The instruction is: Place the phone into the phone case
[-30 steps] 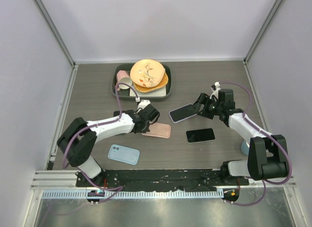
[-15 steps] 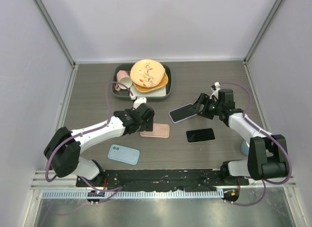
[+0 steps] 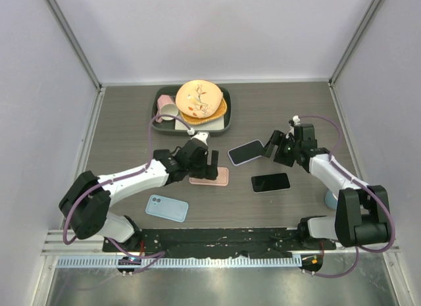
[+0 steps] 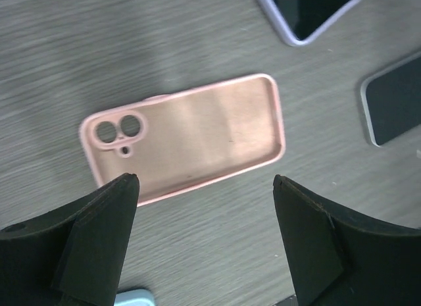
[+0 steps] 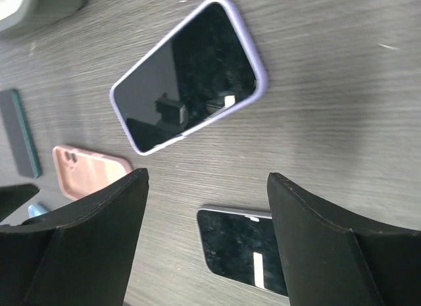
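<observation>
An empty pink phone case [image 3: 212, 177] lies hollow side up mid-table, with its camera holes to the left in the left wrist view [image 4: 191, 135]. My left gripper [image 3: 209, 162] hovers open over its near edge [image 4: 204, 181], holding nothing. A bare black phone [image 3: 270, 182] lies screen up to the right of the case [image 5: 250, 250]. Another phone in a lilac case [image 3: 246, 152] lies flat behind it [image 5: 187, 79]. My right gripper [image 3: 273, 147] stands open just right of the lilac phone [image 5: 207, 174], empty.
A dark tray [image 3: 158, 116] at the back holds stacked plates [image 3: 199, 99] and a cup [image 3: 167, 111]. A light blue case [image 3: 166, 208] lies near the front left. A thin dark green slab [image 5: 20, 131] lies left of the pink case. Side walls stand close.
My left gripper has opened and shifted right, over the pink case. My right gripper has drawn back a little to the right, away from the lilac phone.
</observation>
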